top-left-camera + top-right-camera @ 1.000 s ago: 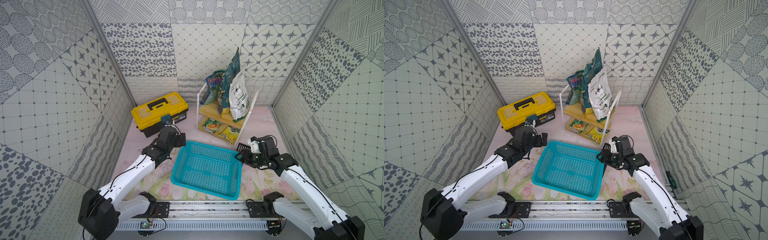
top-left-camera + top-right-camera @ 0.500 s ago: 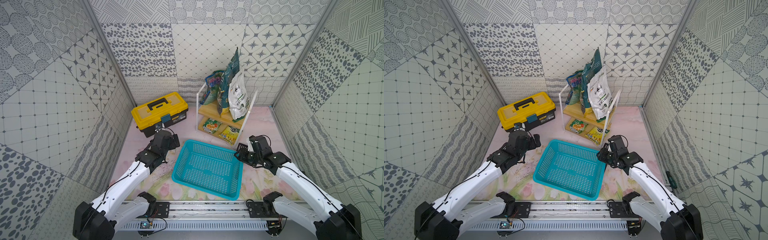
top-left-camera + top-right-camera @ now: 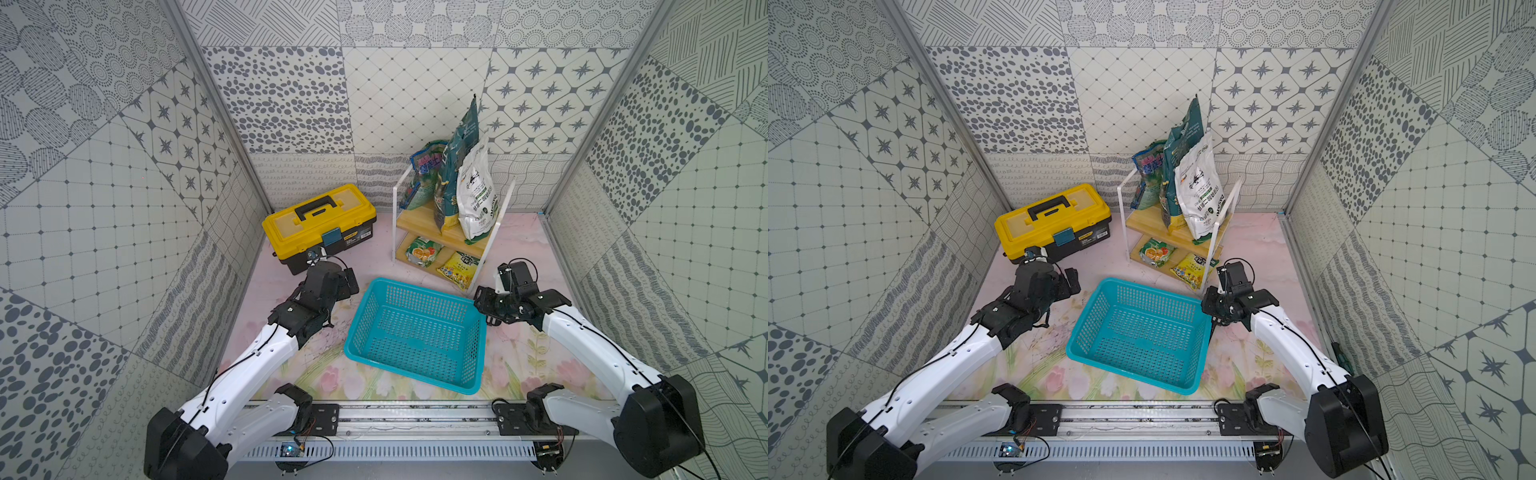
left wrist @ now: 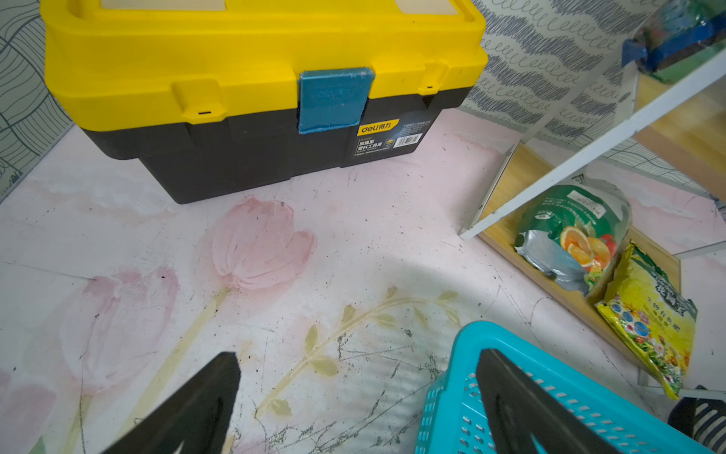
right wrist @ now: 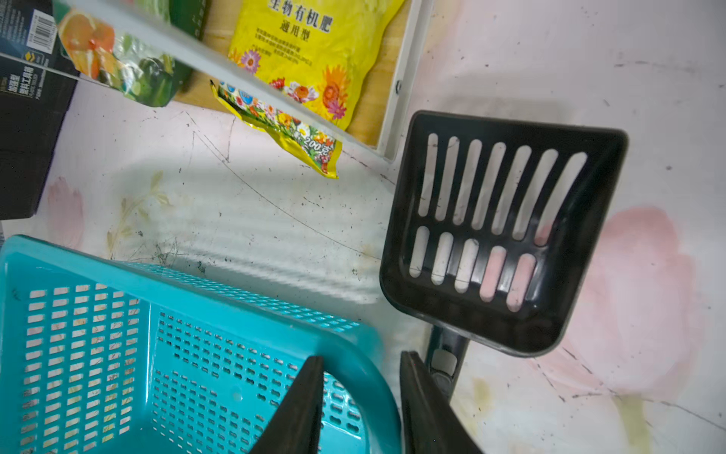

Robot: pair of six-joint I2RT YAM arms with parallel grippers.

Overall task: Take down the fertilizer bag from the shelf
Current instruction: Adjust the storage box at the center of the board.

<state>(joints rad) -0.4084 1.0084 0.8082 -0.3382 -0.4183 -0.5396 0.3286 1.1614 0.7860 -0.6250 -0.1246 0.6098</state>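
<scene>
White fertilizer bag (image 3: 476, 199), upright on shelf (image 3: 417, 217) top board, propped against neighbouring bags (image 3: 451, 174); left gripper (image 4: 355, 353) spread wide, empty; right gripper (image 5: 361, 355) astride teal basket (image 5: 118, 267) rim, pinch unconfirmed, probably positioning the receptacle.

Robot lab test booth: printed pattern wall panels (image 3: 407, 104) on three sides, metal corner posts (image 3: 216, 108), both arms (image 3: 266, 353) bolted to a rail (image 3: 415, 419) at near edge, floral mat (image 3: 332, 374), toolbox (image 3: 320, 224) and shelf (image 3: 419, 216) on it.
</scene>
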